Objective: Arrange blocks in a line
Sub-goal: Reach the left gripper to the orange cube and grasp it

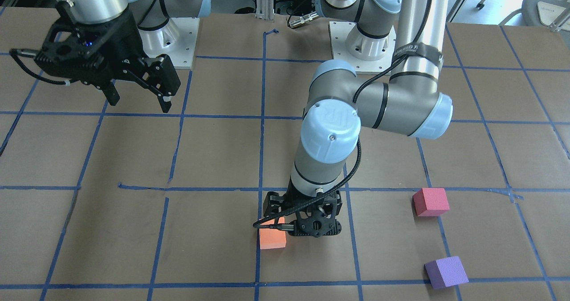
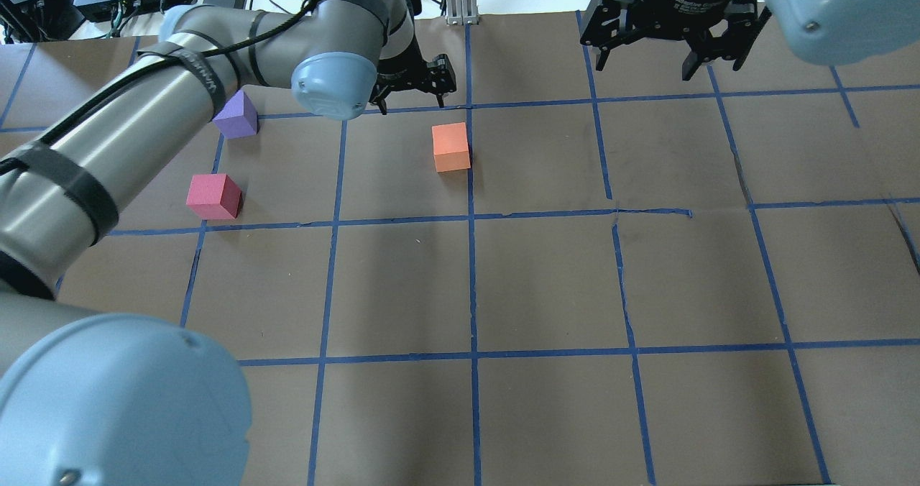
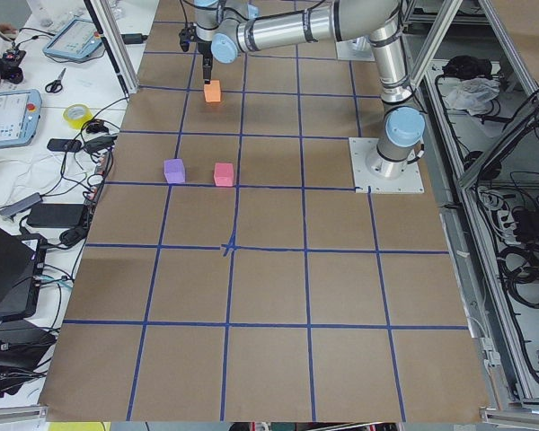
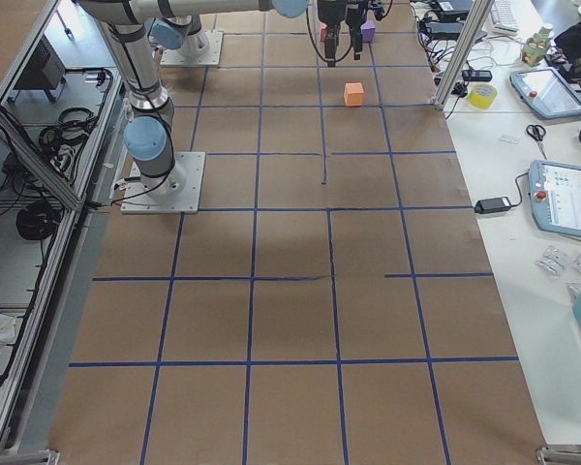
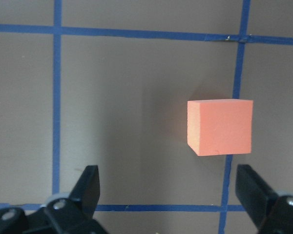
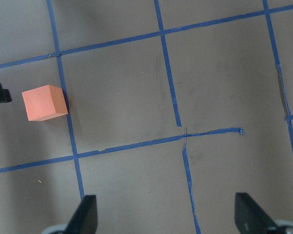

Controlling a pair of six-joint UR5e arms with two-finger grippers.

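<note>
The orange block [image 2: 451,147] sits on the brown table beside a blue tape line; it also shows in the front view [image 1: 272,237] and in the left wrist view [image 5: 219,127]. My left gripper [image 2: 411,90] hovers close by it, open and empty. In the left wrist view the gripper [image 5: 167,175] shows spread fingers, with the block lying free beyond them, toward the right finger. The pinkish-red block [image 2: 213,196] and the purple block [image 2: 236,115] sit apart at the far left, next to my left arm. My right gripper [image 2: 665,54] is open, empty and raised at the far right.
The table is brown paper with a grid of blue tape lines [image 2: 472,216]. Both arm bases [image 1: 356,38] stand at the table's robot edge. Cables, tablets and tape rolls [image 3: 76,115] lie on the side bench beyond the table's far edge.
</note>
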